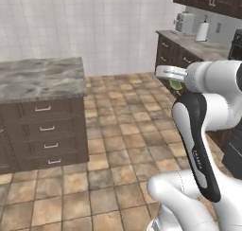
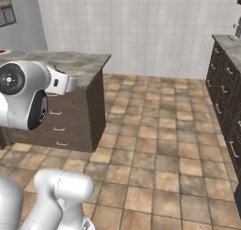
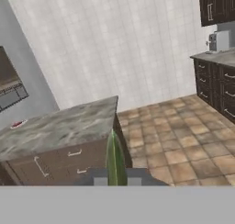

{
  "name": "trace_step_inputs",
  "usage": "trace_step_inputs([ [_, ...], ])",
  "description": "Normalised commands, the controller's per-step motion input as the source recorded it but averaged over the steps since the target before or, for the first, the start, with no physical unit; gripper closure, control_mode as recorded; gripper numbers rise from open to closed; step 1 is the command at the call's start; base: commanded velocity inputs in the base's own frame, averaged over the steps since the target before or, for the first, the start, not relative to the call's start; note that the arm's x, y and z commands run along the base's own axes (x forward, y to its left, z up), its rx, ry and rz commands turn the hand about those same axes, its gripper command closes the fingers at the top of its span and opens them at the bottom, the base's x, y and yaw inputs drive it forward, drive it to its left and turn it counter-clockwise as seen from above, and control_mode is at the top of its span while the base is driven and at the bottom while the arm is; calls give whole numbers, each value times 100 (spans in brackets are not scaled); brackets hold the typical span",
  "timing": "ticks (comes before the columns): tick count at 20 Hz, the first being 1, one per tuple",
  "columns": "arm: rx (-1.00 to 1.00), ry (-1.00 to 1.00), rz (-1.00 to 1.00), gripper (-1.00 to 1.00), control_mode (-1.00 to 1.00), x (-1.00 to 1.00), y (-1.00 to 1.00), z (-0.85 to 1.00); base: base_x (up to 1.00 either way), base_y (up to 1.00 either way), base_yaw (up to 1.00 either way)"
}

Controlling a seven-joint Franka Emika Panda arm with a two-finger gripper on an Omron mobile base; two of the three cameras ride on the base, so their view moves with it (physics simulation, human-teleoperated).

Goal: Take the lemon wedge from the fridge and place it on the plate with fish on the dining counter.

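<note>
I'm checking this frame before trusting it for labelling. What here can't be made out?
- Plate and fish: hand view, a tiny red speck at the dining counter's far end; too small to tell apart.
- Lemon wedge: hand view, lower end hidden between the hand's fingertips.
- Hand: left base view, hidden behind the arm's wrist.

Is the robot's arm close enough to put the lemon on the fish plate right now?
Probably not yet. The gripper holds the lemon wedge, but the fish sits at the dining counter's far end, across open floor.
</note>
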Motion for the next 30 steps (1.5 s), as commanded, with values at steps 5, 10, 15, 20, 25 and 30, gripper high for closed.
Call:
trace_step_inputs([
  [5, 0, 0, 0, 100, 100, 0, 0, 0, 100, -39, -44],
  [10, 0, 0, 0, 100, 100, 0, 0, 0, 100, -2, -9],
  [15, 0, 0, 0, 100, 100, 0, 0, 0, 100, 0, -1],
  [20, 0, 0, 0, 100, 100, 0, 0, 0, 100, 0, -2],
  [25, 0, 0, 0, 100, 100, 0, 0, 0, 100, 0, 0],
  [30, 0, 0, 0, 100, 100, 0, 0, 0, 100, 0, 0],
])
